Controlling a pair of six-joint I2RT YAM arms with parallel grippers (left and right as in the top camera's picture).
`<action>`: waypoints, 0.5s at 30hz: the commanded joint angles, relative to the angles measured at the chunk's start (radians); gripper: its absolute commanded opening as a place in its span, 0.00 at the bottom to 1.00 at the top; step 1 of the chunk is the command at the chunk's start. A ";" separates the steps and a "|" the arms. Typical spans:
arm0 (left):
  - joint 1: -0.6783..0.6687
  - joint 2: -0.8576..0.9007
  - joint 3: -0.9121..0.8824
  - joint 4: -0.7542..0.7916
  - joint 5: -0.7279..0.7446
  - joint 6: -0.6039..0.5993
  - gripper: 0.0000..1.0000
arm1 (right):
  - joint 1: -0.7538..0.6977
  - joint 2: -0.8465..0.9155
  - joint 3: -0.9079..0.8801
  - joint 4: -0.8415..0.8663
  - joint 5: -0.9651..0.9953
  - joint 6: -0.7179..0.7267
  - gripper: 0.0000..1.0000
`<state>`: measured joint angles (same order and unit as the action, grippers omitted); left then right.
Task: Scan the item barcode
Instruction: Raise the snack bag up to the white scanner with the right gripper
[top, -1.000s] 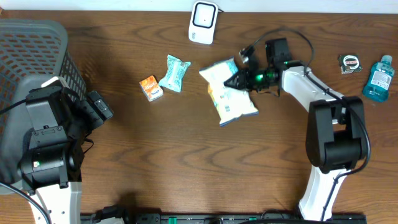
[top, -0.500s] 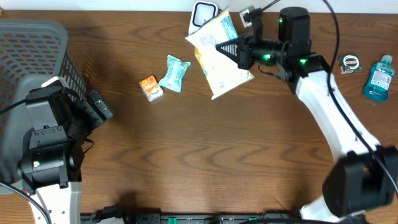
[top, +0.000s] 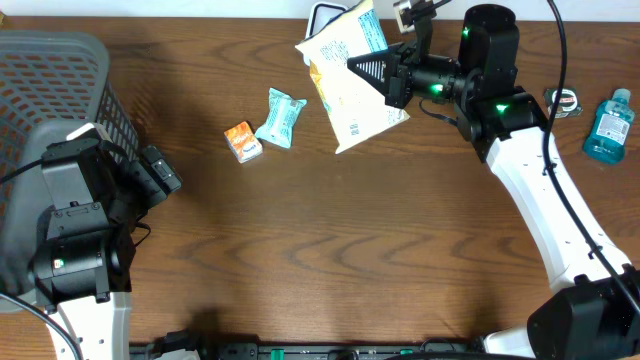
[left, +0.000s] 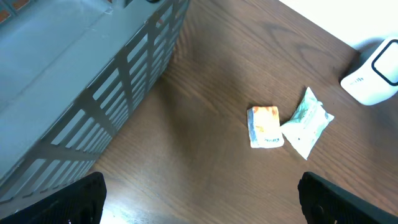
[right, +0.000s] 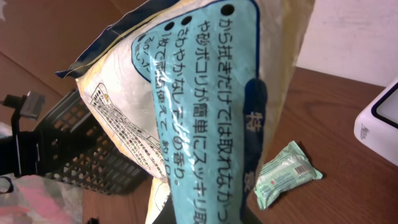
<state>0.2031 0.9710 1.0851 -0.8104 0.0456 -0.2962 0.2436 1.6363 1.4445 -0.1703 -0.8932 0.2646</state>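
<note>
The item is a large pale yellow and light blue bag (top: 352, 88) with Japanese print, held off the table at the back centre. My right gripper (top: 376, 72) is shut on its right side. The bag (right: 205, 93) fills the right wrist view and hides the fingers. A white barcode scanner (top: 318, 12) stands at the back edge, mostly covered by the bag in the overhead view; its corner (right: 380, 124) shows above the bag's upper left edge. My left gripper (left: 201, 199) hangs open and empty over bare wood beside the basket at the left.
A grey basket (top: 50, 90) fills the left side. A small orange packet (top: 242, 141) and a teal packet (top: 279, 118) lie left of the bag. A tape measure (top: 563, 102) and a blue mouthwash bottle (top: 607, 125) stand at the far right.
My right arm has lifted the bag off the table and carried it back and left, up in front of the scanner. The left arm has not moved.
</note>
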 joint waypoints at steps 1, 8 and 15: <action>0.006 0.002 0.005 -0.001 -0.012 -0.009 0.98 | 0.000 -0.021 0.019 0.006 0.005 0.029 0.01; 0.006 0.002 0.005 -0.001 -0.012 -0.009 0.98 | 0.000 -0.021 0.019 0.006 0.005 0.027 0.01; 0.006 0.002 0.005 -0.001 -0.012 -0.009 0.98 | 0.000 -0.020 0.019 -0.009 0.030 0.027 0.01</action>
<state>0.2031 0.9710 1.0851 -0.8108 0.0456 -0.2962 0.2436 1.6363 1.4445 -0.1761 -0.8742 0.2813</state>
